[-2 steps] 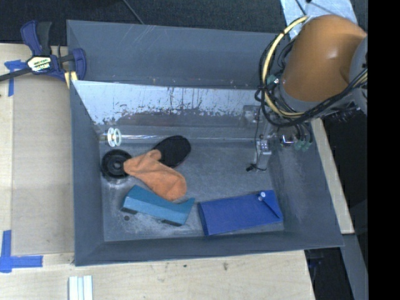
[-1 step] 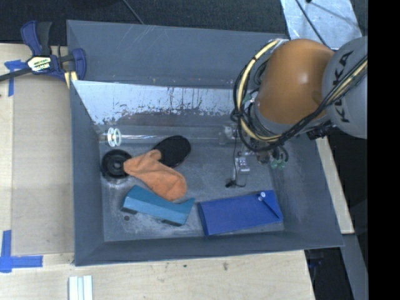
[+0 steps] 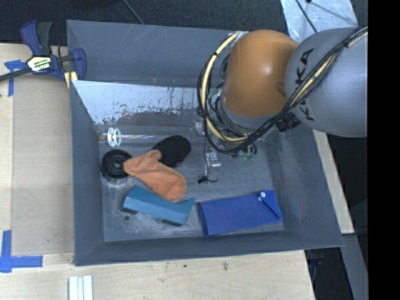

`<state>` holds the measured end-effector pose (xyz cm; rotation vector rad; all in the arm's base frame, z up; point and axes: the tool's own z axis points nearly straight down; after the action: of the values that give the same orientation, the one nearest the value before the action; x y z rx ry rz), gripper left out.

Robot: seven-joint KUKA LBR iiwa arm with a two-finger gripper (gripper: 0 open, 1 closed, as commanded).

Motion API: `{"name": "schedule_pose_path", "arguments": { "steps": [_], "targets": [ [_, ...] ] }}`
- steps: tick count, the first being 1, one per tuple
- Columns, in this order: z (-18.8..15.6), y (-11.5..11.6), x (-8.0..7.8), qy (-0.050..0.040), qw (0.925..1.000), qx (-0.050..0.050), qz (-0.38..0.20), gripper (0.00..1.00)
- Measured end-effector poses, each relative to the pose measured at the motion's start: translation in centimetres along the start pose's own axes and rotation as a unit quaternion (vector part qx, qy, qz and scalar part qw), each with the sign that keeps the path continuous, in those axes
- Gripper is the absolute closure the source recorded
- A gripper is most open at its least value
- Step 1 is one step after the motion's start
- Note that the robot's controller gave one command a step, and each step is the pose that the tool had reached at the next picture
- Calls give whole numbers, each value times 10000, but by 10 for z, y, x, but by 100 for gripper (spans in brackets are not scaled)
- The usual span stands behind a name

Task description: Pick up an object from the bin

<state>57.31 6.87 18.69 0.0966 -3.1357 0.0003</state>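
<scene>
My gripper [image 3: 212, 164] hangs under the arm's orange cover, low over the bin floor a little right of centre, with nothing seen in it. Just left of it lies a black oval thing [image 3: 173, 149], partly tucked under an orange cloth [image 3: 157, 174]. Below the gripper a flat dark blue pad [image 3: 239, 214] lies along the bin's front wall. A light blue block [image 3: 156, 206] lies left of that pad, its upper edge under the cloth.
A black round disc [image 3: 115, 163] sits at the left of the floor, with a clear tube bearing a white ring [image 3: 115, 136] behind it. The arm and its cables cover the bin's back right corner.
</scene>
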Motion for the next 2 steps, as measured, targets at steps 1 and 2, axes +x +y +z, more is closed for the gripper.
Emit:
{"name": "schedule_pose_path", "arguments": {
  "steps": [1,2],
  "targets": [
    [24,27,-20,-75,9999,-16,-72,0],
    [81,51,-23,-84,10000,-6,36,0]
  ]
}}
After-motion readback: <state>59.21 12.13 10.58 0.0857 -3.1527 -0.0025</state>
